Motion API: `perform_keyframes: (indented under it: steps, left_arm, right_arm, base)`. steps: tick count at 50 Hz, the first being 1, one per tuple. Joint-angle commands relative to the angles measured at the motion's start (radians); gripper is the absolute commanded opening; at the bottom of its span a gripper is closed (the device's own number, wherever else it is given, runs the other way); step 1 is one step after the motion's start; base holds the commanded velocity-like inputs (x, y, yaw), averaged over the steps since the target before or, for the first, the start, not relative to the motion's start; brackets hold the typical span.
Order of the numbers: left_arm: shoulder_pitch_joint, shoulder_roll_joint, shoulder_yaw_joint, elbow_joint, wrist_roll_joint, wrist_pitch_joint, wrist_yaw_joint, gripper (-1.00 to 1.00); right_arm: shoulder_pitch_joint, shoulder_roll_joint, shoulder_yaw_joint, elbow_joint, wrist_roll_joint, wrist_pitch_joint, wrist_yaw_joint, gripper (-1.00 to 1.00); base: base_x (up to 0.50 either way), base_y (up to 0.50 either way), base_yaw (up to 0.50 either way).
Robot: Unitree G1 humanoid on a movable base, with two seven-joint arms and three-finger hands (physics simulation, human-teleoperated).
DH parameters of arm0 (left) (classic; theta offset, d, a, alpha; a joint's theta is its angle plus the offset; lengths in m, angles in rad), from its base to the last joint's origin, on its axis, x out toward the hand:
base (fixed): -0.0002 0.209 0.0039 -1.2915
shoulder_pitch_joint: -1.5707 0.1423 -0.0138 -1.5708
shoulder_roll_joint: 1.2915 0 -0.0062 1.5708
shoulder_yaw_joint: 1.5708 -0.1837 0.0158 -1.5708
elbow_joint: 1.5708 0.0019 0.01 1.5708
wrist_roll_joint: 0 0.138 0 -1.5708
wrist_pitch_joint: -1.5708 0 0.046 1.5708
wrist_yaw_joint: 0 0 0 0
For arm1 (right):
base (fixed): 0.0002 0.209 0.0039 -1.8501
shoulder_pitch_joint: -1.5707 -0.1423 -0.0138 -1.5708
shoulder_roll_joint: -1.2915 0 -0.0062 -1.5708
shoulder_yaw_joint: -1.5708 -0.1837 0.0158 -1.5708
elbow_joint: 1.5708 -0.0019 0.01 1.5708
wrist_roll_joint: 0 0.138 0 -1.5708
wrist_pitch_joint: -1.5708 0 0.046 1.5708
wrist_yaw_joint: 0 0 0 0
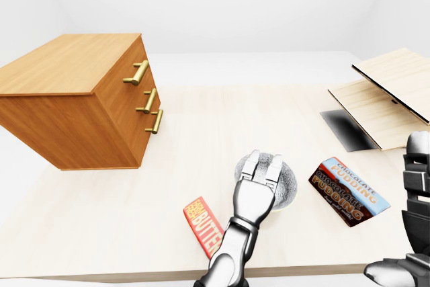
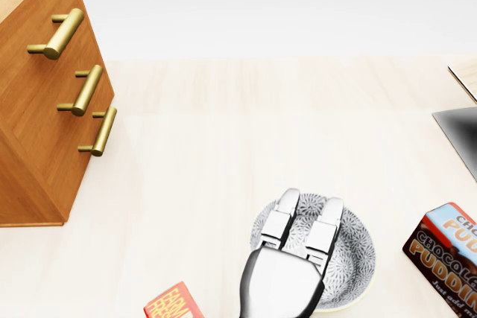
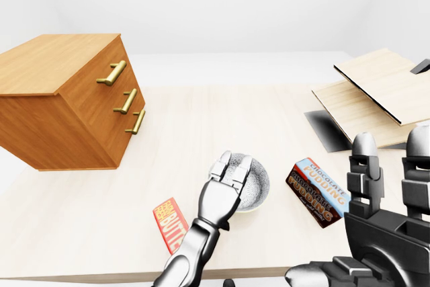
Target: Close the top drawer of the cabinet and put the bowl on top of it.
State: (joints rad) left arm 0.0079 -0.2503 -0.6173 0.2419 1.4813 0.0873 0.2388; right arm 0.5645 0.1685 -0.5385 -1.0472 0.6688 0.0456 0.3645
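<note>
The wooden cabinet (image 1: 74, 99) stands at the left of the table, with three brass handles down its face. Its top drawer handle (image 2: 59, 33) is the uppermost, and the drawer fronts look flush with one another. A patterned grey bowl (image 2: 350, 247) sits on the table near the bottom of the head view. My left hand (image 2: 309, 200) lies over the bowl's left part with its fingers stretched out flat, open and not curled round the rim. At the lower right of the right-eye view my right hand (image 3: 392, 140) is raised with its fingers upright and open, holding nothing.
A red butter box (image 1: 203, 226) lies left of the bowl by the table's near edge. A chocolate pudding box (image 1: 349, 191) lies to the bowl's right. Pale wooden boards (image 1: 383, 95) lean at the far right over a dark patch (image 1: 346, 129).
</note>
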Motion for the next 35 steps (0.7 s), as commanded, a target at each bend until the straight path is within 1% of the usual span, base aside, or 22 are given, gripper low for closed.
perform_keyframes:
  steps: [1, 5, 14, 15, 16, 17, 19, 27, 35]
  left_arm:
    - [-0.004, -0.004, 0.002, 0.023, -0.007, 0.000, 0.013, 1.00]
    - [-0.004, -0.004, 0.001, 0.016, -0.004, 0.000, 0.008, 1.00]
    - [-0.003, -0.004, 0.000, 0.025, -0.003, 0.000, 0.014, 1.00]
    - [-0.001, -0.004, -0.001, 0.022, -0.003, 0.000, 0.014, -0.06]
    - [0.001, -0.002, -0.003, 0.022, -0.002, 0.000, 0.015, -1.00]
    - [0.000, 0.002, -0.005, 0.036, 0.012, 0.000, 0.007, -1.00]
    - [-0.003, -0.004, 0.002, 0.053, 0.002, 0.000, 0.022, -1.00]
    - [0.000, -0.003, 0.001, 0.045, 0.005, 0.000, 0.019, -1.00]
    - [-0.006, -0.004, 0.008, 0.064, 0.001, 0.000, 0.028, -1.00]
  right_arm:
    - [-0.002, 0.006, -0.003, 0.000, -0.001, 0.001, 0.006, 1.00]
    - [-0.006, 0.003, -0.003, 0.000, -0.002, 0.005, 0.001, 1.00]
    - [-0.006, -0.001, 0.000, 0.000, -0.003, 0.003, -0.003, 1.00]
    - [-0.007, -0.001, 0.000, 0.000, -0.004, 0.005, -0.004, 1.00]
    - [-0.009, -0.001, 0.000, 0.000, -0.004, 0.006, -0.004, 1.00]
    - [-0.009, -0.001, -0.002, 0.000, -0.004, 0.006, -0.005, 1.00]
    - [-0.005, -0.004, -0.002, 0.000, 0.002, 0.003, -0.005, 1.00]
    - [-0.001, -0.011, 0.004, 0.000, 0.002, -0.002, -0.014, 1.00]
    - [0.011, -0.015, 0.015, 0.000, 0.002, -0.015, -0.015, 1.00]
  base:
    - [0.00, 0.00, 0.00]
    - [0.00, 0.00, 0.00]
    - [0.00, 0.00, 0.00]
    - [0.00, 0.00, 0.00]
    - [0.00, 0.00, 0.00]
    - [0.00, 0.00, 0.00]
    - [0.00, 0.00, 0.00]
    - [0.00, 0.00, 0.00]
    - [0.00, 0.00, 0.00]
